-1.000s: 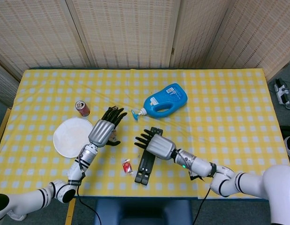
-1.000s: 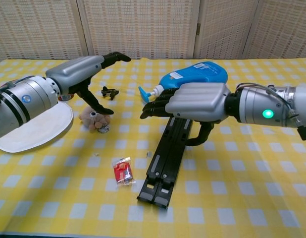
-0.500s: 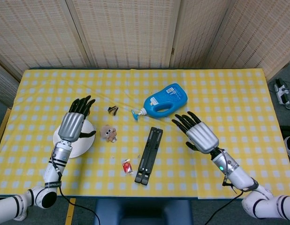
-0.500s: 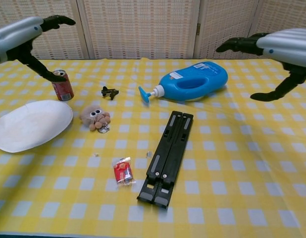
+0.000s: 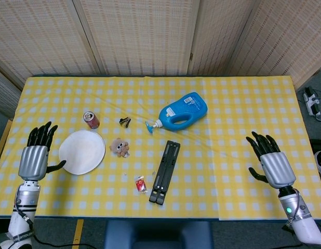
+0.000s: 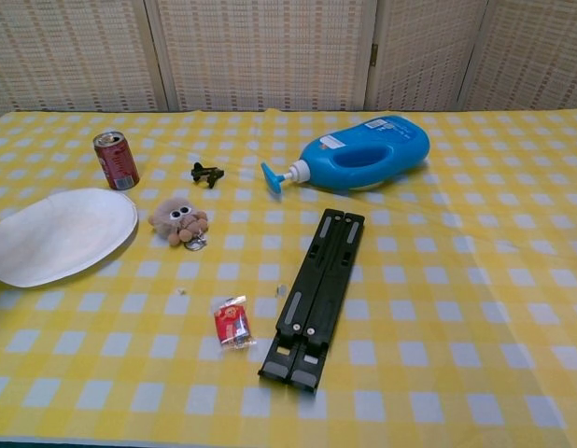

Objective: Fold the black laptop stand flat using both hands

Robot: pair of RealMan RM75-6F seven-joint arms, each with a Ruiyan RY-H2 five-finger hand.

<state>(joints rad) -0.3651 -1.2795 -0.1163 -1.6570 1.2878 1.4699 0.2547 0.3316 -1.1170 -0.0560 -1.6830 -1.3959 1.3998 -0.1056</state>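
Observation:
The black laptop stand (image 5: 164, 171) (image 6: 316, 292) lies folded flat on the yellow checked cloth near the table's front middle, its long axis running front to back. Nothing touches it. My left hand (image 5: 36, 157) hovers at the table's left edge, fingers spread and holding nothing. Far over at the right edge, my right hand (image 5: 268, 162) is likewise spread and empty. Both hands are well away from the stand. Neither hand shows in the chest view.
A blue pump bottle (image 5: 181, 111) (image 6: 364, 152) lies on its side behind the stand. A white plate (image 5: 82, 151) (image 6: 55, 235), red can (image 5: 91, 120) (image 6: 116, 160), small plush toy (image 5: 119, 147) (image 6: 179, 221), black clip (image 6: 206, 173) and red packet (image 5: 141, 184) (image 6: 232, 323) sit to the left.
Both hands have drawn back from the middle of the table to its left and right edges and left the chest view. The stand has stayed flat where it lay.

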